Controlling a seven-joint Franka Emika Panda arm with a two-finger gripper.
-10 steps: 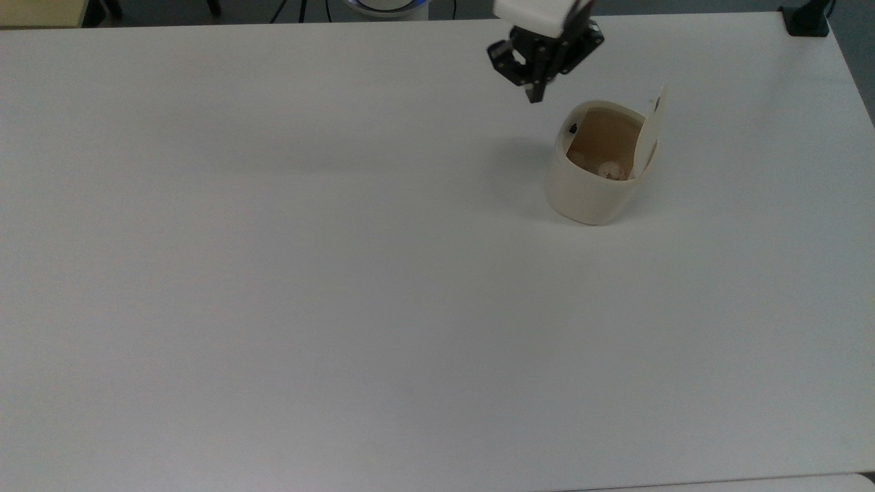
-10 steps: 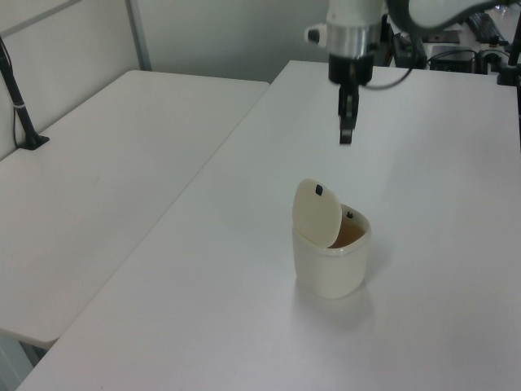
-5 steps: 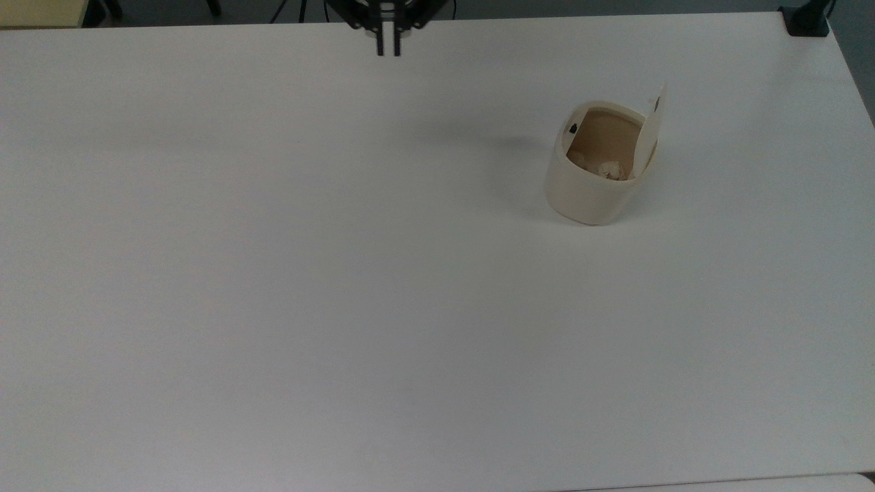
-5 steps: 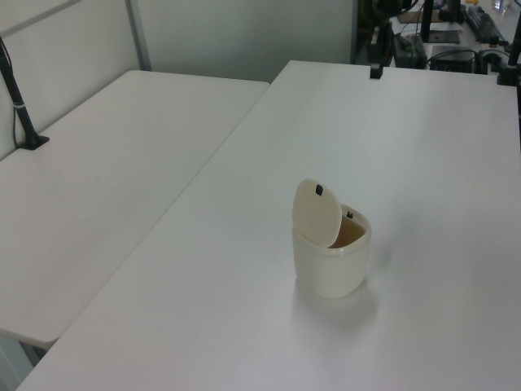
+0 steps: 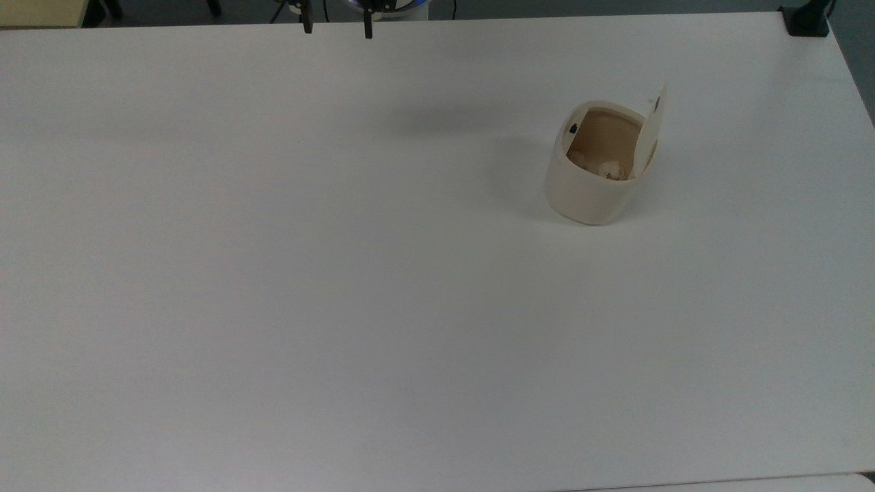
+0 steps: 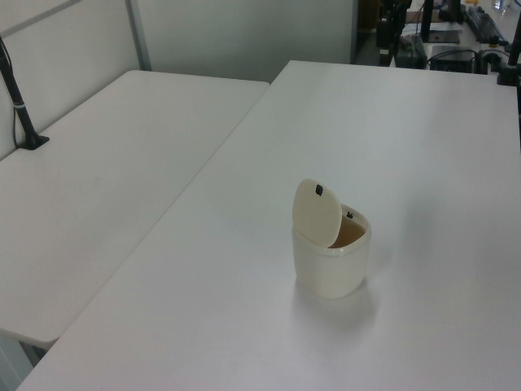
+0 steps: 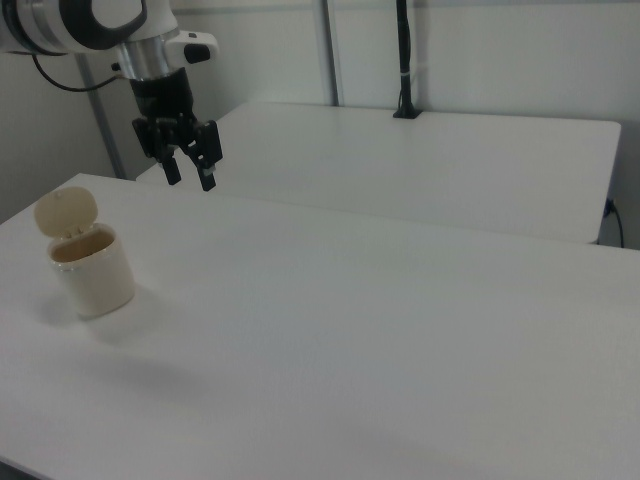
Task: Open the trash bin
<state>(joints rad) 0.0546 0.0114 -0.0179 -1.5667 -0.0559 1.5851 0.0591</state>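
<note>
The claw (image 7: 190, 175) has drawn back, fingers spread, well apart from the open trash bin (image 7: 91, 272).

The bin (image 5: 593, 179) stands on the desk (image 5: 342, 273), toward the top view's right and nearer the far edge than the near one, well clear of every corner. Its lid (image 5: 651, 133) stands up from the rim on the top view's right side, with a button (image 5: 573, 128) on the opposite rim. Some crumpled scrap (image 5: 608, 169) lies inside on the bottom. The gripper (image 7: 187, 170) hangs above the desk's far edge, well apart from the bin, to the right view's right of it, fingers spread. A second table (image 6: 106, 187) sits alongside the desk on the left view's left. A clamp (image 5: 805, 19) sits at the desk's far right corner in the top view.
</note>
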